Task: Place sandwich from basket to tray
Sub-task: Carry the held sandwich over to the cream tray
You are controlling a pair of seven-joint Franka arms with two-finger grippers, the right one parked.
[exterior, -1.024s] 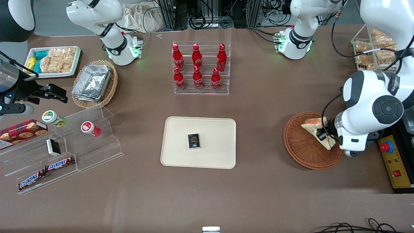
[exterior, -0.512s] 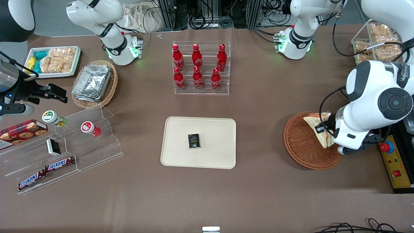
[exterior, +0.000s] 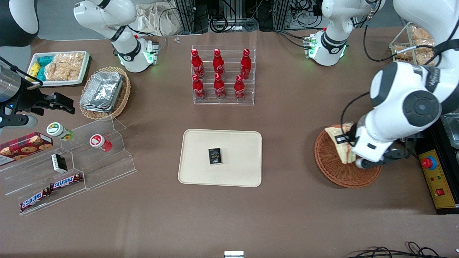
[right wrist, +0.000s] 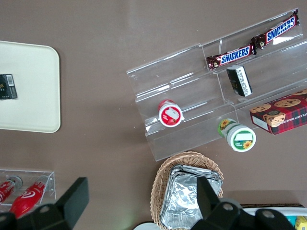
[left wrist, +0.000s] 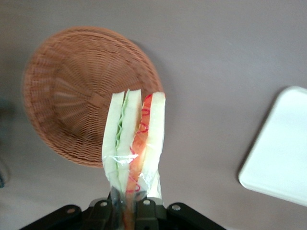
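One sandwich (left wrist: 134, 139) hung pinched by its narrow end in my gripper (left wrist: 125, 208), pointing lengthwise away over the basket (left wrist: 62, 110) rim, tray (left wrist: 283, 148) sideways.

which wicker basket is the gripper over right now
The round reddish-brown basket; the gripper, shut on the sandwich, hangs over it. The tan oval basket holds foil containers.

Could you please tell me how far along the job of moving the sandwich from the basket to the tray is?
Done: the left arm's gripper is shut on the wrapped triangular sandwich and holds it above the round reddish-brown wicker basket, which looks empty in the wrist view. In hand: the carry. Left: bringing it over the cream rectangular tray, where only a small black box lies, and releasing it.
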